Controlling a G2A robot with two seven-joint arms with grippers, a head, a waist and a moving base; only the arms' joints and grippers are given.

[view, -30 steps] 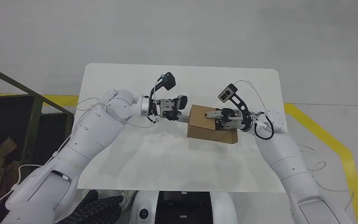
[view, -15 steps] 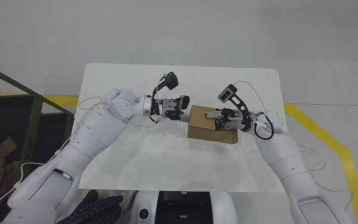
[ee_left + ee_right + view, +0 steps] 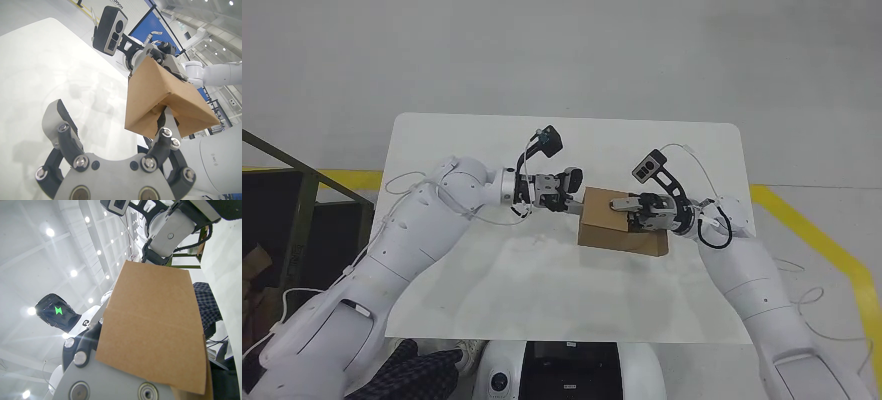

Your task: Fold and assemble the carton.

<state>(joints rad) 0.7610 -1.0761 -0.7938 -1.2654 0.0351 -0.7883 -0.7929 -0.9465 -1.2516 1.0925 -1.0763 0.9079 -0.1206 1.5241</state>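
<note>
There is one brown carton (image 3: 620,222) and one white bench (image 3: 472,140). Claws come to two: the left claw (image 3: 571,195) and the right claw (image 3: 630,205). Black wrist cameras also come to two, the left camera (image 3: 548,141) and the right camera (image 3: 646,166), one by each claw. Off the bench's edge stands what looks like one dark metal frame (image 3: 282,190); it is partly out of view, so that count is unsure.
</note>
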